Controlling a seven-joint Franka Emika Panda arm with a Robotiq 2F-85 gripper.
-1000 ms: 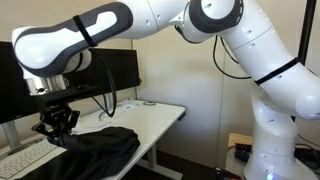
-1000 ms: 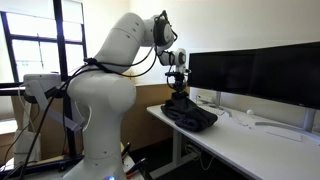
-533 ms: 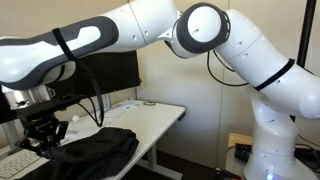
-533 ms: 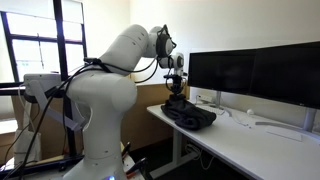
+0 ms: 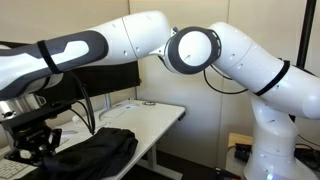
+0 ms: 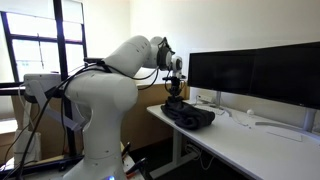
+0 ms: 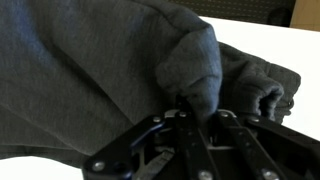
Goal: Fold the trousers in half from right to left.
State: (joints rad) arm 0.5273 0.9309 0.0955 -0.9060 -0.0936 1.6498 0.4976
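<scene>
The trousers (image 5: 95, 152) are a dark charcoal, wrinkled cloth heaped on the white desk (image 5: 150, 122); they also show in an exterior view (image 6: 190, 115) and fill the wrist view (image 7: 90, 70). My gripper (image 5: 38, 146) is at the trousers' far end, low over the desk, and also shows from behind (image 6: 174, 95). In the wrist view the jaws (image 7: 192, 108) are shut on a bunched fold of the trousers, which rises in a lump between the fingers.
Black monitors (image 6: 255, 72) stand along the desk's back. A white keyboard (image 5: 12, 166) lies by the gripper. Small white items (image 6: 250, 118) lie on the desk under the monitors. The desk's edge (image 5: 165, 135) drops off beside the trousers.
The gripper has moved down toward the desk and a little sideways. The cloth heap has kept much the same shape.
</scene>
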